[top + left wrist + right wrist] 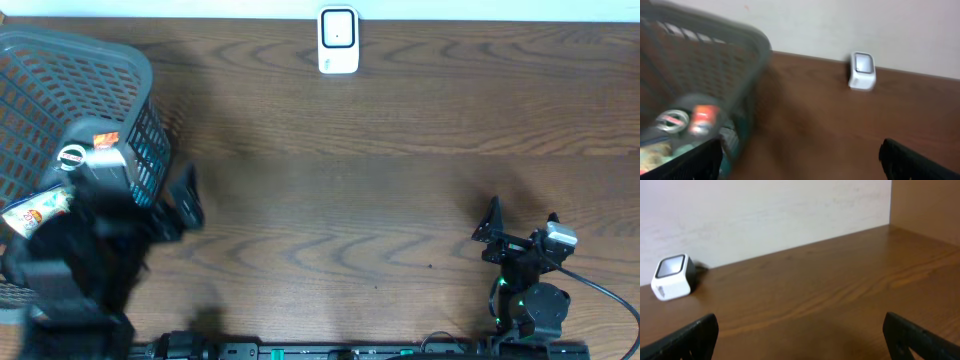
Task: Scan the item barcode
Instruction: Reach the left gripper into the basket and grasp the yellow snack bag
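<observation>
scanner [338, 41]: small white box with rounded corners and a dark glossy window on its face. It sits at the far edge of the table [350, 180], a brown wood-grain top, against a pale matte wall [840, 25].

basket [60, 70]: grey plastic with open lattice walls and a rounded rim. It is well left of the scanner, on the robot's side of it.

The items are all inside the basket: a crinkly printed packet [38, 208], a round white cap [72, 155] and something with an orange label [106, 138]. They are motion-blurred, so I can't tell what shape the labelled one is, and no barcode is readable.

left gripper [800, 150]: well left of the scanner, at the basket's right wall. Its flat black fingers are spread wide with nothing between them but bare wood. It is smeared in the overhead view.

right gripper [800, 322]: well right of the scanner, toward the robot's edge of the table. Its fingers are wide apart and hold nothing. It faces the far wall, and the scanner shows at the left of its wrist view.
</observation>
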Controlling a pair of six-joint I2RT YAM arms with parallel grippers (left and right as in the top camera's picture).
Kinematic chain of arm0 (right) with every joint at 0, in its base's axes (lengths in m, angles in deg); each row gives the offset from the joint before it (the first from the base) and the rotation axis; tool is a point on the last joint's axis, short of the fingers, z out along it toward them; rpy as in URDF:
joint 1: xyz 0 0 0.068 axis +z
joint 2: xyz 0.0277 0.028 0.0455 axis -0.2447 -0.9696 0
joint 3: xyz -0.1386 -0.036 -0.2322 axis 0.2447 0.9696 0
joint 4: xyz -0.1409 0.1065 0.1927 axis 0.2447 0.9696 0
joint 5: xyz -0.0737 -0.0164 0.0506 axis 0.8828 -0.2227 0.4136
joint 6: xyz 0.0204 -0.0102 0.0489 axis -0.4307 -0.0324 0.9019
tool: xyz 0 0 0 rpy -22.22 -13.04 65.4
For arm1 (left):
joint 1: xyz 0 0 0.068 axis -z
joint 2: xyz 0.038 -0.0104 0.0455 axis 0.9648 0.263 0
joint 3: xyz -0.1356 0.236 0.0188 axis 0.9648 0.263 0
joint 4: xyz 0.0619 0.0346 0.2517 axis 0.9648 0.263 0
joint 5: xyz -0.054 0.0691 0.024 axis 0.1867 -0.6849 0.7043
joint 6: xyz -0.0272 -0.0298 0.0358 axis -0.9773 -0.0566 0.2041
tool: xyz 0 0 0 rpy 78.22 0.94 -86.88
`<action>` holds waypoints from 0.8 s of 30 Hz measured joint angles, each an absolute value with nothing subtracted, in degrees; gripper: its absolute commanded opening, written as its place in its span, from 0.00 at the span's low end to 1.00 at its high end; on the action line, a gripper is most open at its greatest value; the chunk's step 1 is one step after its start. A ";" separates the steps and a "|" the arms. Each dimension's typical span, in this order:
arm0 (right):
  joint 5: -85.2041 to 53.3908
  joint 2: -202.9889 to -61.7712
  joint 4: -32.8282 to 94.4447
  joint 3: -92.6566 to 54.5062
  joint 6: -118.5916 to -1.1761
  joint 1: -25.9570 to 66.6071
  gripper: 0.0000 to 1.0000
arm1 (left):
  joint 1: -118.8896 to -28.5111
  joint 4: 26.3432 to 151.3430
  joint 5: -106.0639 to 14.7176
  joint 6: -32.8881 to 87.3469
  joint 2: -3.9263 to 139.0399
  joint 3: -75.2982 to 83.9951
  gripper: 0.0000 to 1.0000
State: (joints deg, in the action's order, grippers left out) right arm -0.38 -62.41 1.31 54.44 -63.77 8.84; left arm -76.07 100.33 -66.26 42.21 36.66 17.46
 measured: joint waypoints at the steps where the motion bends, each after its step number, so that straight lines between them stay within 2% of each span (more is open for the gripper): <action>1: -0.36 -62.45 1.27 54.44 -63.77 8.84 0.99 | -76.07 103.06 -67.88 42.58 41.16 10.40 0.98; 5: -0.40 -62.47 1.33 54.44 -63.77 8.84 0.99 | -76.07 111.67 -70.52 43.24 50.93 -5.03 0.97; 12: -0.38 -62.47 1.31 54.44 -63.77 8.84 0.99 | -79.04 114.19 -79.77 41.25 56.60 -8.31 0.98; 19: -0.38 -62.47 1.31 54.44 -63.77 8.84 0.99 | -98.32 117.40 -83.90 35.92 62.82 -8.31 0.97; 24: -0.36 -62.47 1.29 54.44 -63.77 8.84 0.99 | -113.36 115.72 -76.47 34.76 67.59 -5.86 0.98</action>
State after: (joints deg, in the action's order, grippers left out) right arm -0.36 -62.47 1.29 54.44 -63.77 8.84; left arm -113.36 115.72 -76.47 34.76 67.59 -5.86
